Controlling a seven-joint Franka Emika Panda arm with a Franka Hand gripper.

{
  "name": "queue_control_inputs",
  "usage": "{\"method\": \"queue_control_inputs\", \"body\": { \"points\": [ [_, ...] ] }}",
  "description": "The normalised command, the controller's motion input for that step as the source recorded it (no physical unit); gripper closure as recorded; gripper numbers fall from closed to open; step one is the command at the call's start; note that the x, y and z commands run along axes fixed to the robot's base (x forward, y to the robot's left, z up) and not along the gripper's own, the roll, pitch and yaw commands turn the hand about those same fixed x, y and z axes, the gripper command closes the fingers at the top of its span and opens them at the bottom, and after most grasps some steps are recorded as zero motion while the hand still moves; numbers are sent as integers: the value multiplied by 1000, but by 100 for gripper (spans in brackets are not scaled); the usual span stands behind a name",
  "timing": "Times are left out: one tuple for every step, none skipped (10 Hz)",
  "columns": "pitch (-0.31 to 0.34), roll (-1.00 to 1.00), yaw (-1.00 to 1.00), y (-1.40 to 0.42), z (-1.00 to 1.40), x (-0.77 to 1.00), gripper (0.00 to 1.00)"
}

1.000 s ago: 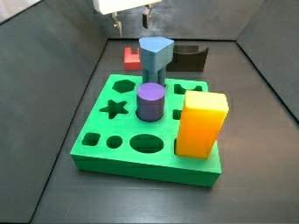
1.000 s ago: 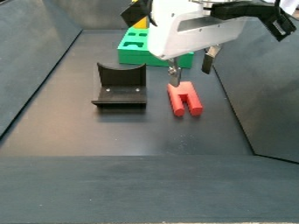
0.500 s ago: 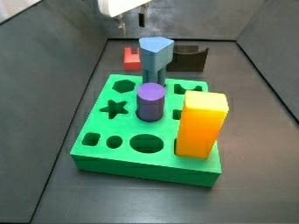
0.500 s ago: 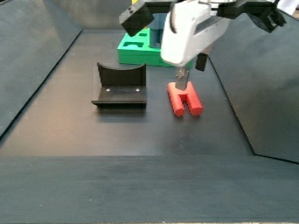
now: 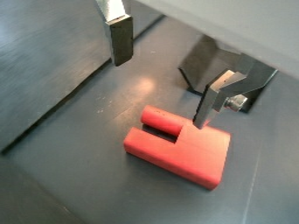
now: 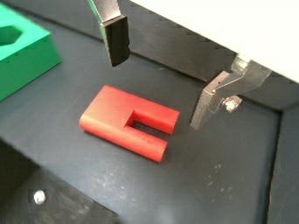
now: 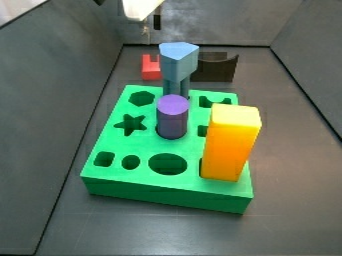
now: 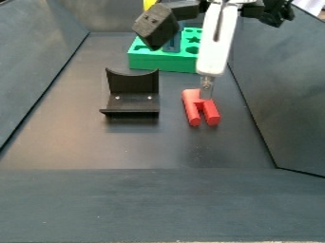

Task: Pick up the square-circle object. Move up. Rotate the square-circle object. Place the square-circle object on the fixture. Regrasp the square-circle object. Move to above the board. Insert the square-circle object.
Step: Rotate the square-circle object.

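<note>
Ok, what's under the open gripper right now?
The red square-circle object lies flat on the dark floor below the gripper, whose fingers are spread above it, not touching. Whatever is beneath the object itself is covered.

We see bare floor all round the red block (image 8: 200, 106); the gripper (image 6: 163, 77) hangs open above it, the fixture (image 8: 129, 93) well apart.

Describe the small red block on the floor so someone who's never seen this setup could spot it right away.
Start at the big bright-green slab with cut-out holes. On the dark floor beside it lies the small red plastic block, under the open gripper. It is flat, with two short prongs, unlike the dark L-shaped fixture nearby.
</note>
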Motion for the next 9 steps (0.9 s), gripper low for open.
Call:
{"method": "queue_control_inputs", "body": {
  "points": [
    [-7, 2, 1000, 2, -25, 30, 0],
    [-8, 2, 1000, 2, -25, 30, 0],
    [-8, 2, 1000, 2, -25, 31, 0],
    [-8, 2, 1000, 2, -25, 31, 0],
    [-9, 2, 1000, 2, -25, 31, 0],
    [-9, 2, 1000, 2, -25, 31, 0],
    [-9, 2, 1000, 2, -25, 31, 0],
    [-10, 2, 1000, 2, -25, 31, 0],
    [-10, 3, 1000, 2, -25, 31, 0]
  ]
}}
